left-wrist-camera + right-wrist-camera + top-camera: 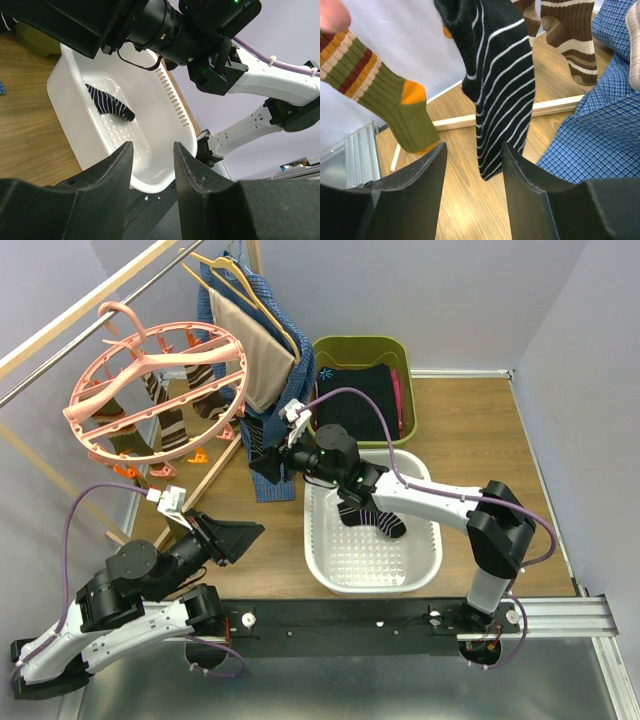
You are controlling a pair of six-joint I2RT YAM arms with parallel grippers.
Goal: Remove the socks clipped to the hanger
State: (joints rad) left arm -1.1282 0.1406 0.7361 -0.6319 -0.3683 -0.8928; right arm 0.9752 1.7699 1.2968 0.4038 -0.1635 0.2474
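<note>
1. Socks (178,425) hang by clips from the pink hanger (100,390) at the upper left. One loose sock (372,517), black with thin white stripes, lies in the white basket (425,560) on the table (480,440).
2. Just right of the hanger, coat hangers carry a beige garment (255,350) and a blue garment (275,305). Behind the basket, a green bin (340,345) holds dark clothing.
3. In the right wrist view, a black sock (505,90) with white stripes hangs straight ahead. An olive sock (385,100) with an orange heel hangs to its left, and brown socks (570,40) hang at the upper right. The blue garment crowds the right side.
4. The right gripper (262,465) reaches toward the hanger's near edge, close against the blue garment. Its fingers (410,200) stand partly apart. The black sock's lower end shows in the gap between them. I cannot tell whether either finger touches it, and no grip shows.
5. The left gripper (240,535) sits high, just left of the basket and well apart from the hanger. Its fingers (110,175) are partly apart and hold nothing. The basket's rim and floor show through the gap.
</note>
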